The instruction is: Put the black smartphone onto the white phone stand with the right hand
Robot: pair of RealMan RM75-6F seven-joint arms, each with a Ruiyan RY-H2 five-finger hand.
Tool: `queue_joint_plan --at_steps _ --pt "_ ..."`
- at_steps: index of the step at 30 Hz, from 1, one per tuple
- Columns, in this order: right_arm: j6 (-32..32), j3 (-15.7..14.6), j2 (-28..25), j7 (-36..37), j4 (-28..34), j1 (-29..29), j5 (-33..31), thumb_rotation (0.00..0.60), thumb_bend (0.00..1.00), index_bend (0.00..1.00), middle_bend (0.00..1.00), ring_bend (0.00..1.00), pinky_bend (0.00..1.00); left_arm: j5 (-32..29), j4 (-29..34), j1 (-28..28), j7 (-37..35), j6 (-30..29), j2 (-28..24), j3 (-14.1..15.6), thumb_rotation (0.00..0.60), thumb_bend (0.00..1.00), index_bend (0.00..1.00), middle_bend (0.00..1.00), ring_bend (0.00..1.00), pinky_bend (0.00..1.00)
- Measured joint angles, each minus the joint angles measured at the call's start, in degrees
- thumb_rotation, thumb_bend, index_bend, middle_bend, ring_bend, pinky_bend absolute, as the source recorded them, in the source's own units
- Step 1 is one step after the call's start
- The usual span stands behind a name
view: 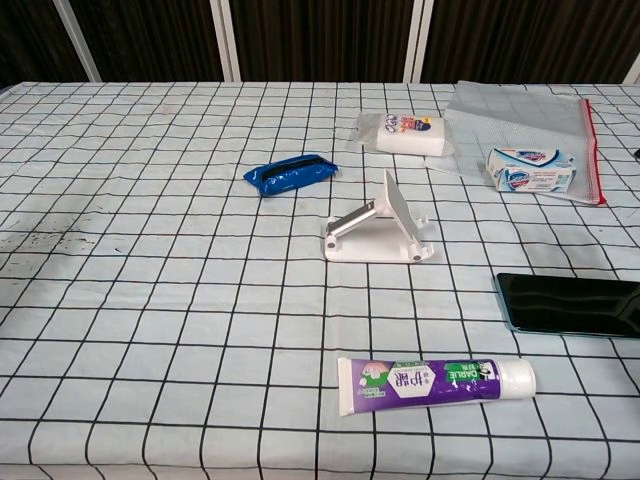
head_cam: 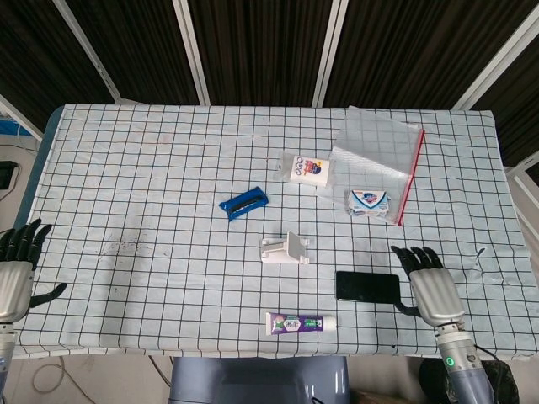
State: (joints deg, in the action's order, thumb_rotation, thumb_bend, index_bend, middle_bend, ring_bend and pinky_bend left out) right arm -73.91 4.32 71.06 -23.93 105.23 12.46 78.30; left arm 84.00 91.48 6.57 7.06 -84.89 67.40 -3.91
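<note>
The robot's right hand (head_cam: 428, 282) pairs black segmented fingers (head_cam: 411, 256) with a pale silver-grey palm shell, mounted on a grey wrist cuff (head_cam: 456, 364) bearing a small green indicator light. The left hand (head_cam: 17, 271) shows matching black fingers and a silver-grey shell.

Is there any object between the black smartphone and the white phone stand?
Nothing visible lies between the black smartphone and the white phone stand. The toothpaste tube lies nearer the table edge, off that path. The right hand is beside the phone.
</note>
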Motion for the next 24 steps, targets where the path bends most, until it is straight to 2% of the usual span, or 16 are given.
queue_joint_plan --at_steps 11,24 --pt "4.16 1.43 7.26 -8.16 -0.5 3.81 -10.4 0.6 0.13 0.21 0.26 0.2 0.14 1.06 -0.53 0.16 -1.25 0.12 -0.91 0.43 0.6 0.0 0.0 0.0 0.0 0.0" --pt "5.4 1.8 9.76 -10.07 -1.62 5.86 -16.37 0.6 0.13 0.22 0.27 0.2 0.14 0.84 -0.24 0.3 -1.11 0.4 -0.85 0.5 0.6 0.0 0.0 0.0 0.0 0.0"
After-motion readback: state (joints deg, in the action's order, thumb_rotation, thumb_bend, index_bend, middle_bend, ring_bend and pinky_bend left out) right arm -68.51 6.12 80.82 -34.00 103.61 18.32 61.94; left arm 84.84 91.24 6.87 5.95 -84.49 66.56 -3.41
